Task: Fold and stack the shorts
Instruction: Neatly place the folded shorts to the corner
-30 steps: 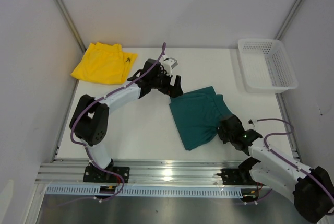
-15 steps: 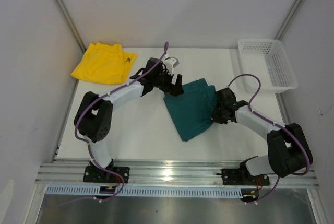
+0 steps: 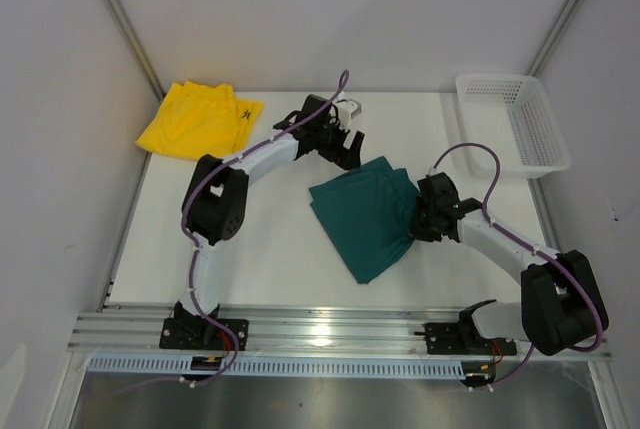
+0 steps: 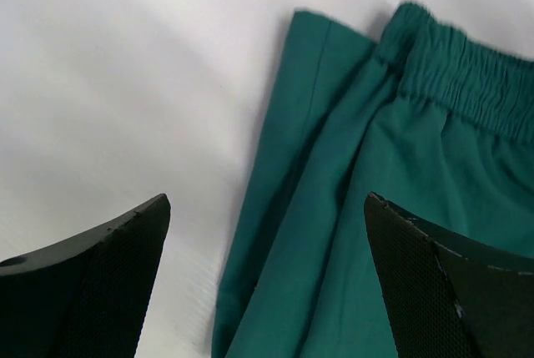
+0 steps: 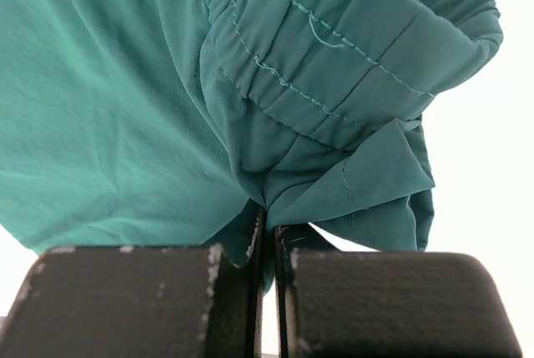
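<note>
Right wrist: teal shorts [image 5: 150, 99] pinched in clamped right gripper [image 5: 269, 249].

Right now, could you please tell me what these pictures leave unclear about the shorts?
- Yellow shorts: the dark logo is too small to read in the top view.
- Teal shorts: left wrist view cuts them off at its right and bottom edges.
- Right gripper: bunched fabric hides how many layers it pinches, right wrist view.
</note>
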